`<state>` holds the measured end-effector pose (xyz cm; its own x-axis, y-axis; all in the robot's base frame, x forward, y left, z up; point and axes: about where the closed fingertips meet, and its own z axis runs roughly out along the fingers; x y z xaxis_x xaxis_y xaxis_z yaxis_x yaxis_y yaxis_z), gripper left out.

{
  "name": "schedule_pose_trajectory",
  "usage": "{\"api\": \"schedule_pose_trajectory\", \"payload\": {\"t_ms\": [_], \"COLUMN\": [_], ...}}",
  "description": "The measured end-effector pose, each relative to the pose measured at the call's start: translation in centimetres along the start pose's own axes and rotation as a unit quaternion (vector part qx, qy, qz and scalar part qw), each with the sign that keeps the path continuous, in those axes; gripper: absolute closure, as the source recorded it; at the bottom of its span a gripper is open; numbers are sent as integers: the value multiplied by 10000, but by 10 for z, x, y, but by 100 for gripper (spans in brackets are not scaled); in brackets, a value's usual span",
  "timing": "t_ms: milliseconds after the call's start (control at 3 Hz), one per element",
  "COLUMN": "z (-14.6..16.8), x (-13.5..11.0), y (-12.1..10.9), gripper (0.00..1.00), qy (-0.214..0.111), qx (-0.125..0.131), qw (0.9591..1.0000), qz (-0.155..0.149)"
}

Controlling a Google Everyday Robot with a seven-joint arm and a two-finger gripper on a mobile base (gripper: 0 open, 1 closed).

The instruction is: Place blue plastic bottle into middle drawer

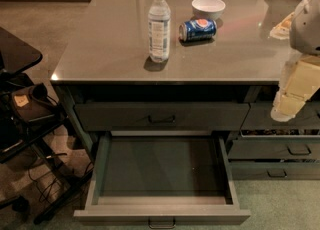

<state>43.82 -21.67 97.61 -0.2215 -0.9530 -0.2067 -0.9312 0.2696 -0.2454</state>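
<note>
The blue plastic bottle [159, 24], clear with a white cap and a pale label, stands upright on the grey counter [100, 54] near its front middle. Below it the middle drawer [162, 215] is pulled fully out, and its inside shows nothing in it. My gripper [285, 111] hangs at the right edge of the view, cream fingers pointing down, in front of the counter's right end. It is well to the right of the bottle, lower than it, and holds nothing that I can see.
A blue soda can [197, 29] lies on its side right of the bottle, with a white bowl [208, 7] behind it. The top drawer [161, 116] is closed. Narrower drawers [290, 149] stand at right. A black stand [22, 104] and cables sit at left.
</note>
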Motion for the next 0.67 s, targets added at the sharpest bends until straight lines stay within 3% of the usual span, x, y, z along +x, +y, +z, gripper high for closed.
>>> {"api": "schedule_pose_trajectory", "payload": {"t_ms": [333,667], "z": [1,14], "x": [-4,-15], "y": [-6,-34], "gripper": [0,0], "qy": [-74,-443], "qx": [-5,-164], "qw": [10000,9989], "qz": [-35,-70]}}
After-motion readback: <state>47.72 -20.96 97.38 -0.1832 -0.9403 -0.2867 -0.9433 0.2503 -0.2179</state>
